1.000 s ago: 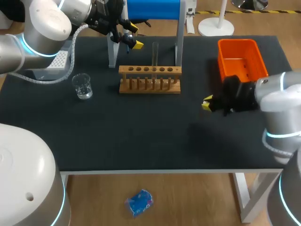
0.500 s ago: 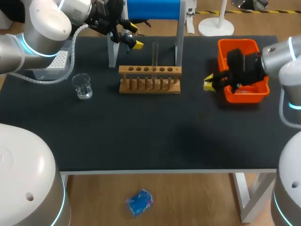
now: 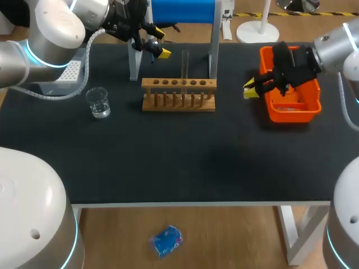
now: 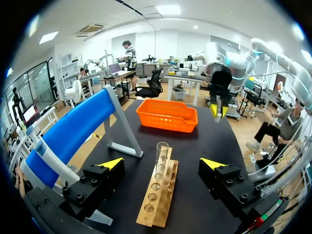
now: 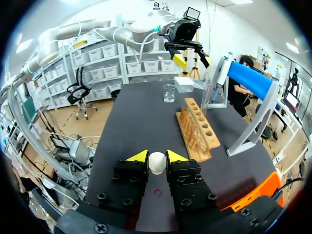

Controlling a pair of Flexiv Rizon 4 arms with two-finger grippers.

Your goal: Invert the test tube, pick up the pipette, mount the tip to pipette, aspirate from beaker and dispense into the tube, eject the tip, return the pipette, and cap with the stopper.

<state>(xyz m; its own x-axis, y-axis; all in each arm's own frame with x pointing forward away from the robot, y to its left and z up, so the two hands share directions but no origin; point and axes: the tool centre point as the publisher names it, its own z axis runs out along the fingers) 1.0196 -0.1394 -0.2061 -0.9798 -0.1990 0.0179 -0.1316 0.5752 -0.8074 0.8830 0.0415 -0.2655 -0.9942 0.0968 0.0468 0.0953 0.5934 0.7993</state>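
Observation:
A clear test tube (image 3: 185, 63) stands upright in the wooden rack (image 3: 178, 95). In the left wrist view the tube (image 4: 161, 155) rises just ahead of my open left gripper (image 4: 162, 163), between its spread yellow tips without touching them. In the head view that left gripper (image 3: 157, 43) hovers behind the rack's left end. My right gripper (image 5: 157, 157) is shut on a small white stopper (image 5: 157, 163). It hangs at the left rim of the orange bin (image 3: 289, 84), to the right of the rack, its yellow tips (image 3: 251, 85) pointing at the rack.
A glass beaker (image 3: 99, 102) stands left of the rack, with a white tip box (image 3: 70, 70) behind it. A blue stand (image 3: 182, 11) on grey legs rises behind the rack. Bare black mat (image 3: 179, 162) covers the table's front half.
My right arm has risen, lifting its gripper beside the orange bin. The left arm, tube and beaker have not moved.

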